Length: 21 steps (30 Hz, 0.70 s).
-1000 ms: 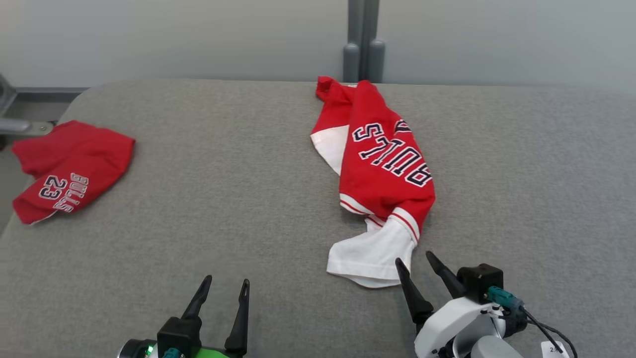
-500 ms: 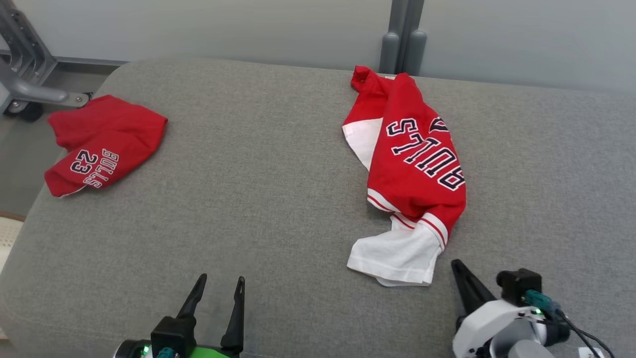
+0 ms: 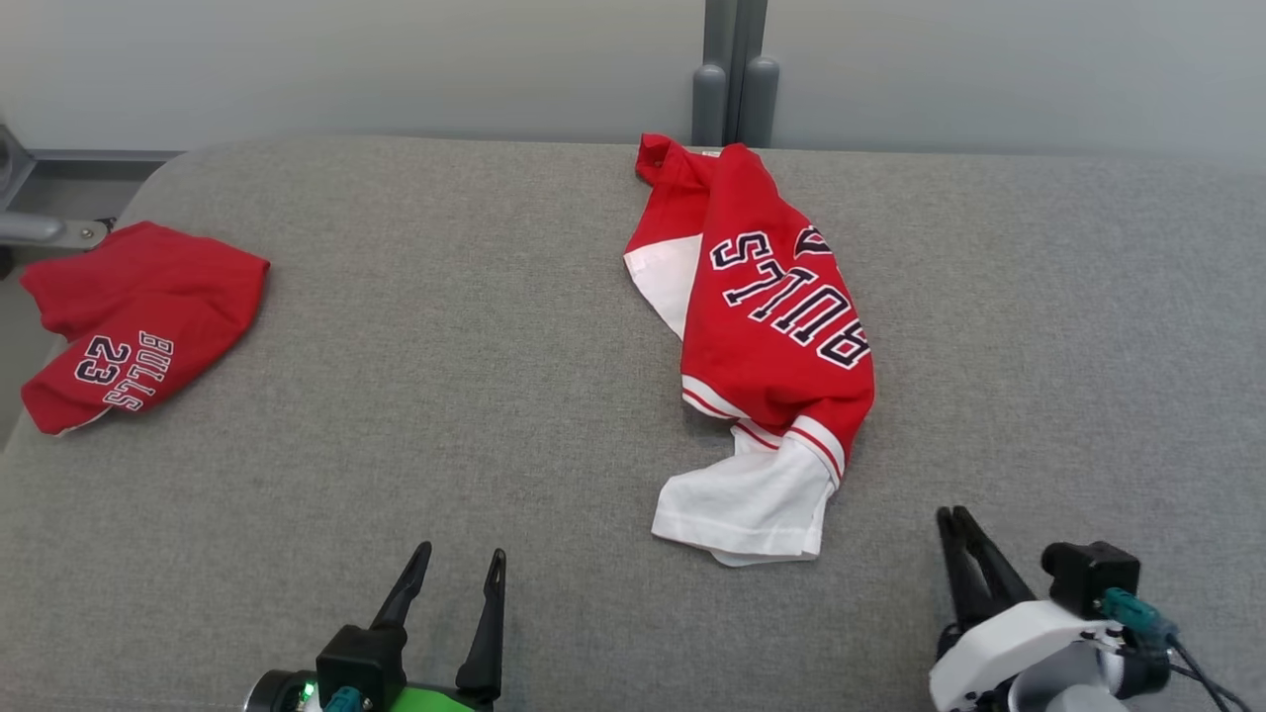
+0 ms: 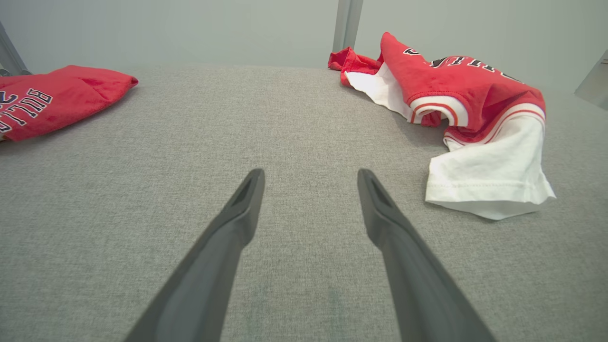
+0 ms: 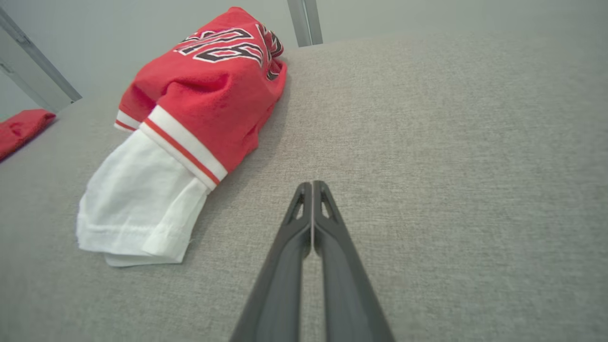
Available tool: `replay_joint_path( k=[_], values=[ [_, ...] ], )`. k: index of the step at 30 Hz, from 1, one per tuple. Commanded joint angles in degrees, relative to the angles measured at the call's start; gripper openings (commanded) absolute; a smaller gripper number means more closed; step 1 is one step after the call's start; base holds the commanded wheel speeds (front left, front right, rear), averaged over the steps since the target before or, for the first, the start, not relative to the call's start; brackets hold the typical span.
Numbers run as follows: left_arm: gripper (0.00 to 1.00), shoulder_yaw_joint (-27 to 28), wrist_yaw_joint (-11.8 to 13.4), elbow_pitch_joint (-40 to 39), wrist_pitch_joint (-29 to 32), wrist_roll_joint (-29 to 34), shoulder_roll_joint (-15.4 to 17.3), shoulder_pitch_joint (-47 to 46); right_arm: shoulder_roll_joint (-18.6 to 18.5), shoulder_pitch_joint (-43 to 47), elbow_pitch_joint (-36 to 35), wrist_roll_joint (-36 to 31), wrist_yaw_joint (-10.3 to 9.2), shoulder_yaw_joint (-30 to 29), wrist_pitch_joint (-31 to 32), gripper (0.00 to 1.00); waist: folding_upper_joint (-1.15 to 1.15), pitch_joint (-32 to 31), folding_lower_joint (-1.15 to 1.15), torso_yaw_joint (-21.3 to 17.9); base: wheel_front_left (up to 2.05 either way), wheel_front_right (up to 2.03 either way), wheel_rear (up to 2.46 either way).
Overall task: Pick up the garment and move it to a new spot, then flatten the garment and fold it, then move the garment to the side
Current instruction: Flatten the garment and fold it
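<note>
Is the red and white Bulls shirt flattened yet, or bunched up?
Bunched up: the red and white Bulls shirt lies rolled lengthwise on the grey cushion, white fabric trailing out.

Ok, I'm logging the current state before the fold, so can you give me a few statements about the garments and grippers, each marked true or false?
1. The right gripper is shut with nothing between its fingers. True.
2. The left gripper grips the white part of the jersey. False: it is open over the bare grey fabric surface, apart from the jersey.
3. The jersey lies crumpled, not spread flat. True.
4. A second red garment lies on the robot's right. False: it lies on the robot's left, near the surface's edge.
</note>
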Motion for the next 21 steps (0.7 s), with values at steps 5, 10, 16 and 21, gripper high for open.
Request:
replay_joint_path(
  k=[5,10,16,21],
  values=[
    [1.0,-0.64,0.01,0.35,-0.02,0.11,0.19,-1.14,1.79,0.13,-1.04,3.38,-0.05,4.98,-0.17,1.0,0.0,0.49,0.0,2.41,0.0,0.0,0.0],
    [1.0,-0.47,-0.21,0.65,-0.02,0.62,0.19,-0.78,2.46,-1.17,1.23,5.86,-0.04,8.49,-0.17,1.0,0.0,0.65,0.0,5.45,0.0,0.0,0.0],
    [1.0,-0.17,-0.58,1.18,-0.02,1.25,0.19,0.07,2.89,-3.02,6.64,5.9,-0.05,8.93,-0.16,1.0,0.0,0.18,0.0,9.16,0.0,0.0,0.0],
    [1.0,0.85,-0.91,1.23,-0.02,1.57,0.18,0.74,2.93,-4.73,9.17,4.74,-0.04,7.75,-0.17,0.0,0.0,0.14,0.0,9.82,0.0,0.0,0.0]
  ],
)
